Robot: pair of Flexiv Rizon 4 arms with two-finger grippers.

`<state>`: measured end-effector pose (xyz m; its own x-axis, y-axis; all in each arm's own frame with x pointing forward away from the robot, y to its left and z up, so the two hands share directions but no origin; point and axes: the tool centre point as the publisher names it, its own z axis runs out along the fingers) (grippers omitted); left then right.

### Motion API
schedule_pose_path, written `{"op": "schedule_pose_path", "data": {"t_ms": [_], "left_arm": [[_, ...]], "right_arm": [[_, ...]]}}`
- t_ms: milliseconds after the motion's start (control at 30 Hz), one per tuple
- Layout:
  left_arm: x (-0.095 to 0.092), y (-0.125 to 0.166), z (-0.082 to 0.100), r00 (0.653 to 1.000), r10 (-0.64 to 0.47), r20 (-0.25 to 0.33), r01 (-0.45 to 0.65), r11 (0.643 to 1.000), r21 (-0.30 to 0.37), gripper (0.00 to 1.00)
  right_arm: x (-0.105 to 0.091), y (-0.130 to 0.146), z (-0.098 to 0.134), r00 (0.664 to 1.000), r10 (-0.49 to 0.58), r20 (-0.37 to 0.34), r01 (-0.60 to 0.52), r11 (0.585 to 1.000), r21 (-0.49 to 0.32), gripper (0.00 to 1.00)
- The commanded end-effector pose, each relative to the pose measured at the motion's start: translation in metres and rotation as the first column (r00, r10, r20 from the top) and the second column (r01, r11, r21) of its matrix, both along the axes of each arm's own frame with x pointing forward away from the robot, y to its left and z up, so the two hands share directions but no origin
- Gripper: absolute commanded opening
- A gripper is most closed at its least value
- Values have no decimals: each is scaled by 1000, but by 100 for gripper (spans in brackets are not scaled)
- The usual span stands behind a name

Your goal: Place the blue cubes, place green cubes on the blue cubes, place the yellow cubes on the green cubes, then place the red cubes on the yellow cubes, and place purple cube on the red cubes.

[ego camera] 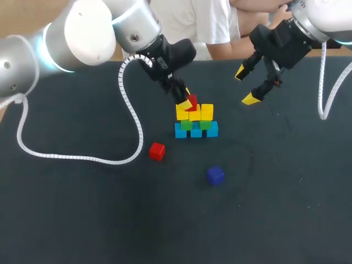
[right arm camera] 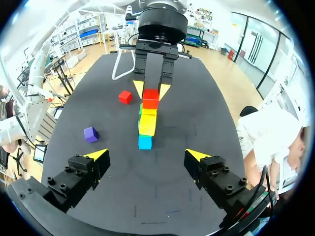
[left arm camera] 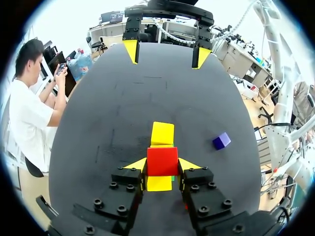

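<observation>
Red cubes (ego camera: 157,150) 2, purple cube (ego camera: 215,175) 1

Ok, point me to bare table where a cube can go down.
Bare: the near table edge past the loose red cube and purple cube, and the stretch right of the stack. Crowded: at the stack, where the left gripper holds a red cube, and left, where the cable loops.

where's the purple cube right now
In the head view the purple cube lies loose on the table, nearer the camera than the stack, right of the loose red cube.
</observation>
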<state>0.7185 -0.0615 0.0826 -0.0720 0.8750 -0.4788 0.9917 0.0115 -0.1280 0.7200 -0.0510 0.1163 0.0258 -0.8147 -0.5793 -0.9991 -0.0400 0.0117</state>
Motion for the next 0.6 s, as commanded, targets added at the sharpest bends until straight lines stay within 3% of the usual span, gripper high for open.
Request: {"op": "schedule_pose_path", "data": {"t_ms": [33,100,167,200,233,467,600], "left_arm": [[4,-2,0,1000,-7,-6,7,1000,4,15],[4,-3,0,1000,-11,-11,11,1000,0,45],[4,-4,0,1000,-11,-9,11,1000,-3,84],[4,-4,0,1000,-13,-8,13,1000,-3,95],[3,-5,1,1000,-15,-8,15,1000,-4,100],[-1,-1,2,1000,-1,-8,1,1000,-8,100],[-5,5,8,999,26,21,-25,999,-30,100]], "right_arm": [[0,0,0,1000,1,0,-1,1000,1,100],[0,0,0,1000,1,0,-1,1000,1,100],[0,0,0,1000,1,0,-1,1000,1,100],[0,0,0,1000,1,0,-1,1000,1,100],[0,0,0,1000,1,0,-1,1000,1,100],[0,0,0,1000,1,0,-1,1000,1,100],[0,0,0,1000,1,0,-1,1000,1,100]]}}
